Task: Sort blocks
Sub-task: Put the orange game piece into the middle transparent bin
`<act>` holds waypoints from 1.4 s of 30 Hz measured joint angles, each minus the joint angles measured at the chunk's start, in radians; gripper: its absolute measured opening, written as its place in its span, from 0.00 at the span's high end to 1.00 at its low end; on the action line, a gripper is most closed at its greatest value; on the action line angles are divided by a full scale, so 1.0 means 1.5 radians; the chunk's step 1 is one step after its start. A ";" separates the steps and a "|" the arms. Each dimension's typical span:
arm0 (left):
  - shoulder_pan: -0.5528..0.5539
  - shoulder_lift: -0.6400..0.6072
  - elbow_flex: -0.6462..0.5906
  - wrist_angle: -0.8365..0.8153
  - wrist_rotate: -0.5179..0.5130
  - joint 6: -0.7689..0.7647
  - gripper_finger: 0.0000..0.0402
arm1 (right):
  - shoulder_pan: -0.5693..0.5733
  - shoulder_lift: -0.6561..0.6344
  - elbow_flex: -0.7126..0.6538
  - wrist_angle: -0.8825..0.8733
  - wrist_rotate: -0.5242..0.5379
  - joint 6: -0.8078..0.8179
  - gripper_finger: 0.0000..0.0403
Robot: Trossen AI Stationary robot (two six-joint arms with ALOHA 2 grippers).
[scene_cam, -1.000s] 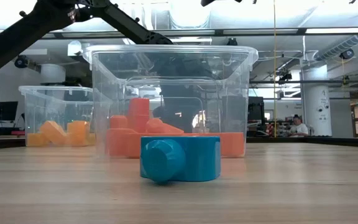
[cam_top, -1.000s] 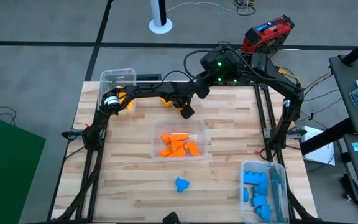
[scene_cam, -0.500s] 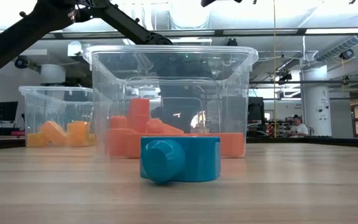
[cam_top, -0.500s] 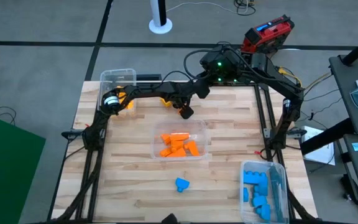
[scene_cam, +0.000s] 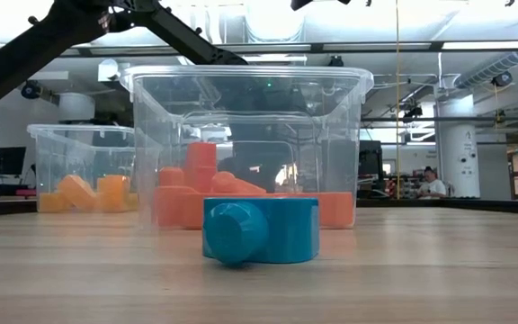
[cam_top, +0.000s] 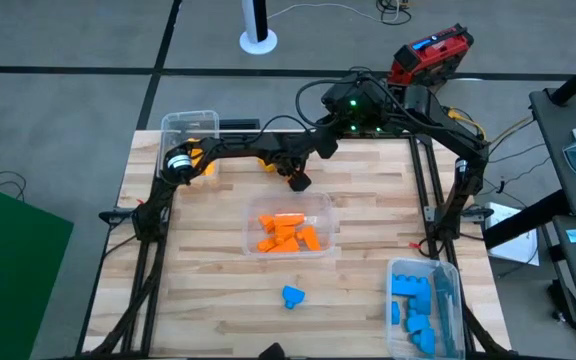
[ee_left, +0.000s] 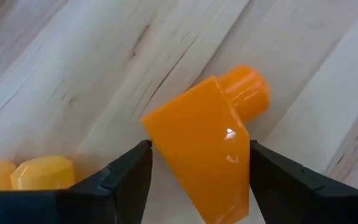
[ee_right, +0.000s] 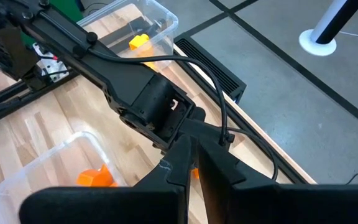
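Most of the sorting looks done from where I stand: the clear bin in the middle of the table [cam_top: 313,205] holds a heap of orange blocks [cam_top: 286,233], the bin at the near right corner [cam_top: 448,275] is filled with blue blocks [cam_top: 413,300], and the bin at the far left corner [cam_top: 173,128] has yellow pieces [cam_top: 198,156] in it, partly hidden under the left arm. What is left, as far as I can see, is one blue block [cam_top: 292,295] lying alone on the bare wood in front of the middle bin, an orange block [ee_left: 207,134] at the far edge of the table, and a yellow piece or two [ee_left: 42,173] lying just beside it. The left gripper [cam_top: 297,178] is down over that orange block, behind the middle bin; in its wrist view the two dark fingers [ee_left: 126,174] stand either side of the wedge-shaped body, close against it. Whether they have pinched it yet I cannot tell, and the block seems to rest on the wood with its round stub pointing away. The right gripper [ee_right: 194,163] hangs above the far edge, right next to the left one, with its fingers pressed together and nothing between them. I would judge the orange block goes into the middle bin next, then the yellow stragglers and the lone blue one.
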 joint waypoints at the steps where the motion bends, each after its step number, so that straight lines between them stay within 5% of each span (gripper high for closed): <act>1: 0.000 0.000 0.000 0.000 -0.001 0.002 0.44 | 0.000 0.000 0.000 0.000 0.000 0.000 0.96; 12: 0.004 0.000 -0.002 -0.008 -0.038 0.011 0.73 | 0.000 0.000 -0.001 0.000 0.000 -0.005 0.96; 18: 0.005 0.000 0.016 -0.024 -0.031 0.042 0.70 | 0.000 0.000 -0.001 0.000 0.000 -0.005 0.96; 25: 0.002 0.000 0.131 -0.099 0.002 0.090 0.70 | 0.000 0.000 -0.001 0.000 0.000 -0.012 0.96; 36: 0.001 -0.001 0.417 -0.455 0.044 0.289 0.71 | 0.000 0.000 -0.001 -0.001 0.000 -0.037 0.96; 42: -0.013 -0.104 0.361 -0.483 0.090 0.297 0.71 | 0.000 0.000 -0.001 -0.002 0.000 -0.049 0.96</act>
